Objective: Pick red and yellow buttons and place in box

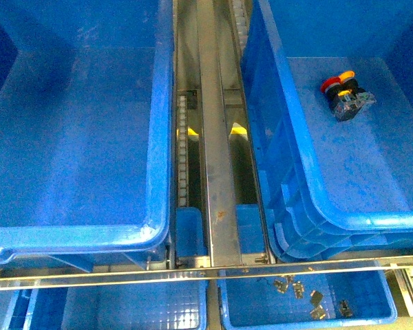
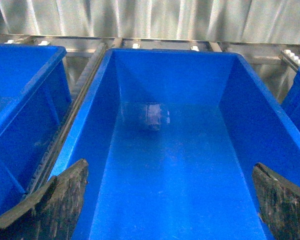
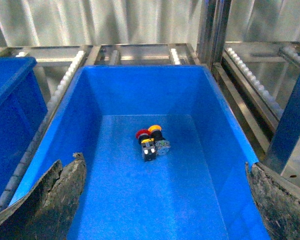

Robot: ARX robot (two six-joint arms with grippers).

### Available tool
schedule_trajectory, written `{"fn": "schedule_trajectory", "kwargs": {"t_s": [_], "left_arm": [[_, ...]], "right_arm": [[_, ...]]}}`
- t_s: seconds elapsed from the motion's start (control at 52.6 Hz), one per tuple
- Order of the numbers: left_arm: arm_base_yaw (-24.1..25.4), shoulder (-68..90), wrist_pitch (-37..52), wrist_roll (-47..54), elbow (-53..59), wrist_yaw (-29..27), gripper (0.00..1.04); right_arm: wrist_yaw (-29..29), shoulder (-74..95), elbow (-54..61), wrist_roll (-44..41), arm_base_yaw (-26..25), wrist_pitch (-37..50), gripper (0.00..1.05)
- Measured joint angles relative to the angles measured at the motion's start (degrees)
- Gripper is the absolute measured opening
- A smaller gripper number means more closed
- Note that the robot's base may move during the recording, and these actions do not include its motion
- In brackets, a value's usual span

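Note:
A red button [image 1: 330, 84] and a yellow button [image 1: 345, 75] lie side by side on the floor of the right large blue box [image 1: 372, 220]. They also show in the right wrist view, red [image 3: 142, 135] and yellow [image 3: 154, 129], in the middle of that box [image 3: 140, 95]. My right gripper [image 3: 165, 205] is open and empty above the box's near end, well short of the buttons. My left gripper [image 2: 170, 205] is open and empty over the left large blue box [image 2: 170, 75], which holds no buttons [image 1: 76, 237]. Neither arm shows in the front view.
A metal roller conveyor [image 1: 217, 137] runs between the two boxes. Shallow blue trays [image 1: 372, 320] stand below the front rail [image 1: 206, 269]; the right one holds several small metal parts [image 1: 310, 297]. Another blue crate [image 2: 20, 100] stands beside the left box. A metal post [image 3: 212, 30] rises behind the right box.

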State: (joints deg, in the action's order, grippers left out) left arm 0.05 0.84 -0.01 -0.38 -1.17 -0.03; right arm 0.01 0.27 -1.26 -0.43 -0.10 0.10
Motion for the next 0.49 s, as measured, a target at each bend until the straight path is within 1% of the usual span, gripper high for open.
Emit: {"fn": "schedule_trajectory", "kwargs": {"t_s": [0.494], "left_arm": [[0.0,0.0,0.0,0.0,0.0,0.0,0.97]], "right_arm": [[0.0,0.0,0.0,0.0,0.0,0.0,0.99]]}}
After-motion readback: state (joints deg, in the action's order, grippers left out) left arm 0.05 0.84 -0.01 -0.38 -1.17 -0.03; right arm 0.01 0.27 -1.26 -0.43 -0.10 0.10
